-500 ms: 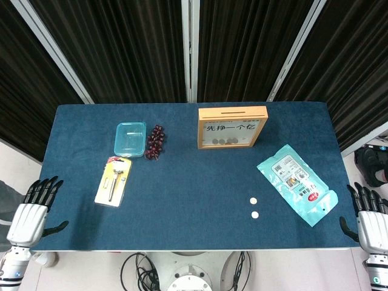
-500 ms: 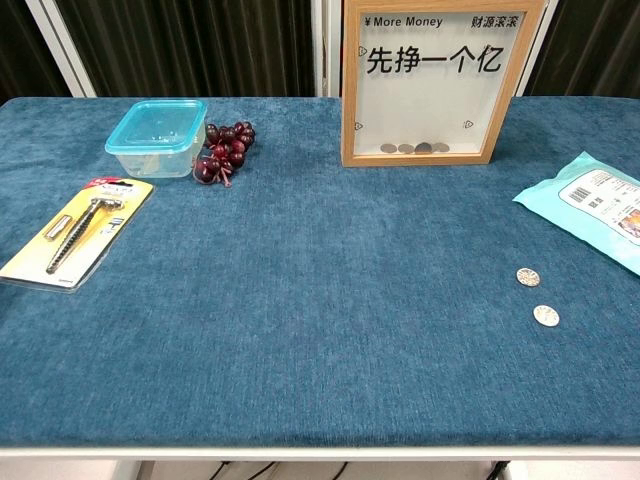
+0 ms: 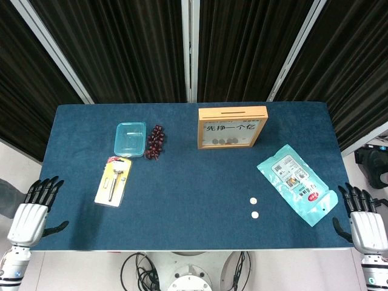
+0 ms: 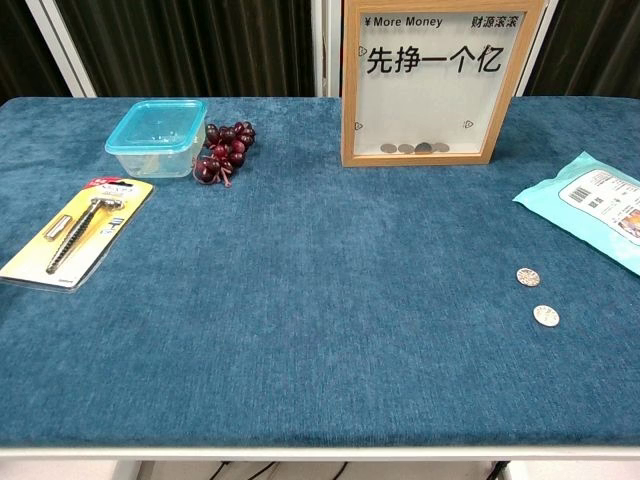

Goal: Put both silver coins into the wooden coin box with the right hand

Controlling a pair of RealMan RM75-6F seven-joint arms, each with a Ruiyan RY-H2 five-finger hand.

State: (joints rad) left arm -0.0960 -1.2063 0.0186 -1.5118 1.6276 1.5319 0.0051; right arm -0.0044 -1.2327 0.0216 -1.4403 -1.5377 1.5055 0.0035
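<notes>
Two silver coins lie on the blue cloth at the front right, one [image 3: 253, 200] just behind the other [image 3: 255, 214]; the chest view shows the same far coin [image 4: 528, 277] and near coin [image 4: 546, 316]. The wooden coin box [image 3: 232, 127] stands upright at the back centre, with a slot on top and several coins behind its clear front [image 4: 430, 80]. My right hand [image 3: 361, 223] hangs open off the table's front right corner, well right of the coins. My left hand [image 3: 31, 212] hangs open off the front left corner. Neither hand shows in the chest view.
A teal plastic pouch [image 3: 296, 183] lies right of the coins. A clear blue tub [image 3: 130, 139] and a bunch of dark grapes [image 3: 156, 142] sit at the back left. A yellow card with a metal tool [image 3: 113, 180] lies near the left edge.
My right hand has shifted a little left and towards the table's corner. The coins, box and left hand have not moved.
</notes>
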